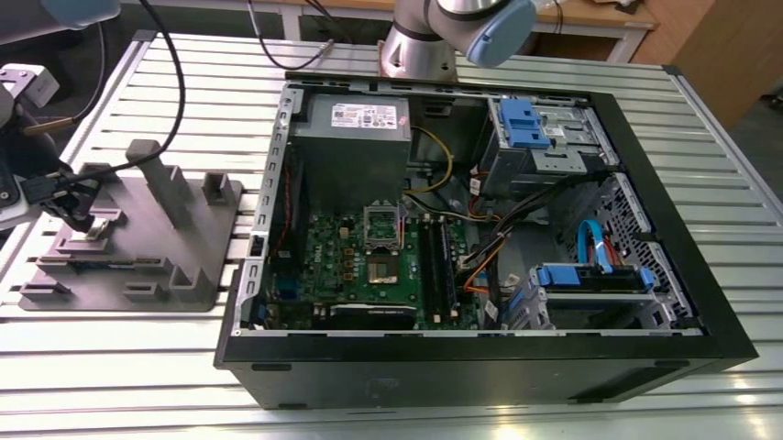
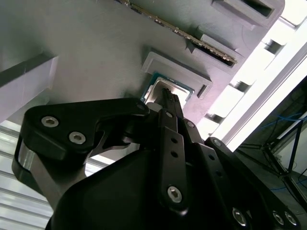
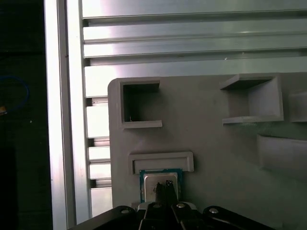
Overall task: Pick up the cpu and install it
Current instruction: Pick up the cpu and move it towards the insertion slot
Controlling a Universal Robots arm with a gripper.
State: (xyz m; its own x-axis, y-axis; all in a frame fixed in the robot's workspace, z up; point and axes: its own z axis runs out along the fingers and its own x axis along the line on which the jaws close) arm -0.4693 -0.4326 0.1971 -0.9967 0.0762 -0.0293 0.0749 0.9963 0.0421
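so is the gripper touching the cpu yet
Cannot tell. In both wrist views the gripper overlaps the cpu lying in the grey tray, but neither makes contact or a gap plain.

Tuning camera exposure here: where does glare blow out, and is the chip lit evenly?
Second wrist view: the table slats blow out white. First wrist view: slats glare too, yet the chip is evenly lit. Exterior view: the computer case interior sits in shade.

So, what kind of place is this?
Probably a robotics lab bench for computer assembly: an open desktop case lies on a slotted aluminium table, a robot arm stands beside it, and a grey fixture tray holds the cpu.
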